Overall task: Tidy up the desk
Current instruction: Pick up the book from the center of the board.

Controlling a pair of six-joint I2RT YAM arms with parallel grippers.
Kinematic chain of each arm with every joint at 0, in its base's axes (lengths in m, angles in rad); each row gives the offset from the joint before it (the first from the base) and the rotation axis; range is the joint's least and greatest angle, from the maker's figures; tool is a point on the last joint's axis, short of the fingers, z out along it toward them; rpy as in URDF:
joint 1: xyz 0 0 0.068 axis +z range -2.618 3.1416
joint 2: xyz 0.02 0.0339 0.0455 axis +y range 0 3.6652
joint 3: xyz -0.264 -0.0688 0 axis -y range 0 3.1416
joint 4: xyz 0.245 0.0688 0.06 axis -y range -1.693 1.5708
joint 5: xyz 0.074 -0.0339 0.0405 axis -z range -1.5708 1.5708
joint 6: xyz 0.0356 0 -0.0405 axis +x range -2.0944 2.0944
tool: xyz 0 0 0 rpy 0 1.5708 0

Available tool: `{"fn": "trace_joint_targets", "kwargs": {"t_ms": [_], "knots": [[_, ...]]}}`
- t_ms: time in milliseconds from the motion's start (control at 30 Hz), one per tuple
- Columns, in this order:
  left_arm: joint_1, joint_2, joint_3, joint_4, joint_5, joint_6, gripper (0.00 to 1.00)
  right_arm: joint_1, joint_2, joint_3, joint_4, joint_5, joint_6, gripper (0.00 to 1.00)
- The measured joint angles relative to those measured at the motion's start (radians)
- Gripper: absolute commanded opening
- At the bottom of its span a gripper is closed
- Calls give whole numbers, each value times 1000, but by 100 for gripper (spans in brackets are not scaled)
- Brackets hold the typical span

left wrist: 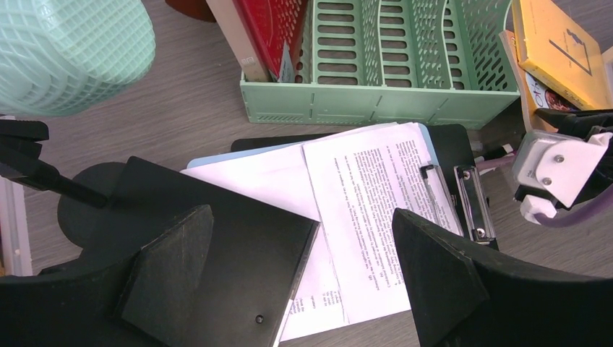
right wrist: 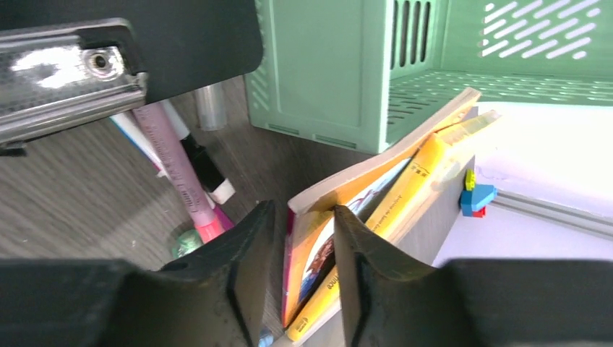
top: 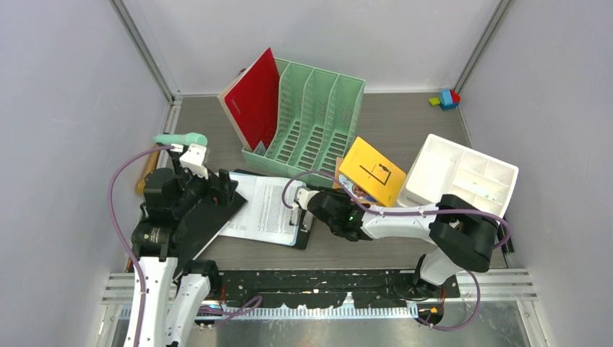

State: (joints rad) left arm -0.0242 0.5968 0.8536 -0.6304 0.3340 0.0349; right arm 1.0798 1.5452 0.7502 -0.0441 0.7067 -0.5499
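Note:
The desk is a grey-brown wood-grain top. My right gripper reaches left to a leaning stack of books: an orange-covered book and a yellow book. Its jaws are narrowed but apart, astride the orange book's near edge, with a gap on the left finger's side. My left gripper hangs wide open over a black board and the printed papers on a clipboard. Nothing sits between its fingers.
A mint-green file rack holds a red folder. A white drawer unit lies tilted at right. Pens lie by the clipboard's clip. A mint-green object is at left; toy blocks sit far right.

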Motion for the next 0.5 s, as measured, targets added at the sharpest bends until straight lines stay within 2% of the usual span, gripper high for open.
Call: {"fn": "trace_joint_targets", "kwargs": {"t_ms": [233, 500], "knots": [[0, 0, -2, 3, 0, 0, 99, 12, -30, 25, -3, 37, -5, 18], [0, 39, -1, 8, 1, 10, 99, 52, -126, 103, -71, 24, 19, 3]]}}
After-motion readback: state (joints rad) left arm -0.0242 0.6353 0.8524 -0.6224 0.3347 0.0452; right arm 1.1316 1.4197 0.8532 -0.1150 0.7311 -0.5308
